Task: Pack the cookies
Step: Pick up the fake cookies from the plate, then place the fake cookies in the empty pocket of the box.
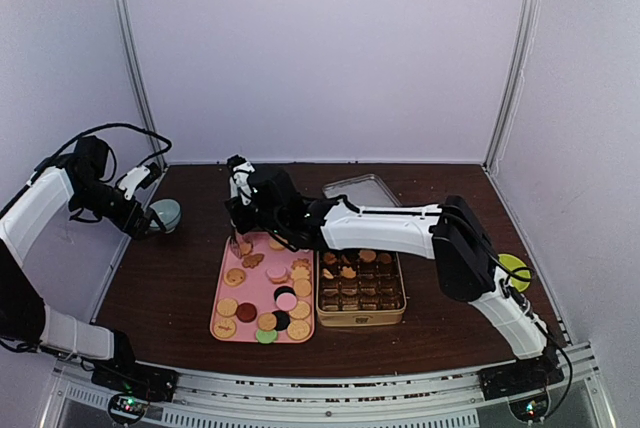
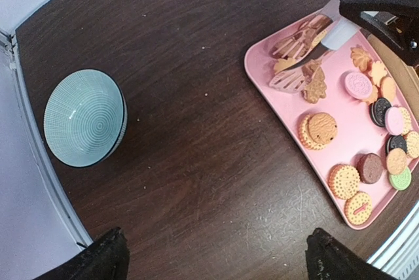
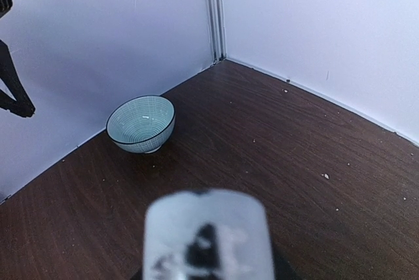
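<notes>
Robot lab test cell, plain white walls [image 1: 320,48], aluminium corner posts [image 1: 132,68], dark wooden table [image 1: 170,288]

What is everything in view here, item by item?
cookies: many; mostly tan, some pink, black, green; on the tray, a few in the tin
tray: one, pink, mid-table
tin: one, gold, right of the tray
paper cups: many, brown, inside the tin
lid: one, silvery, behind the tin
bowl: one, teal, table's left
bowl: one, yellow-green, table's right
table: one, dark brown
left end effector: open, near the teal bowl
right end effector: over the tray's far end, jaws unclear
</notes>
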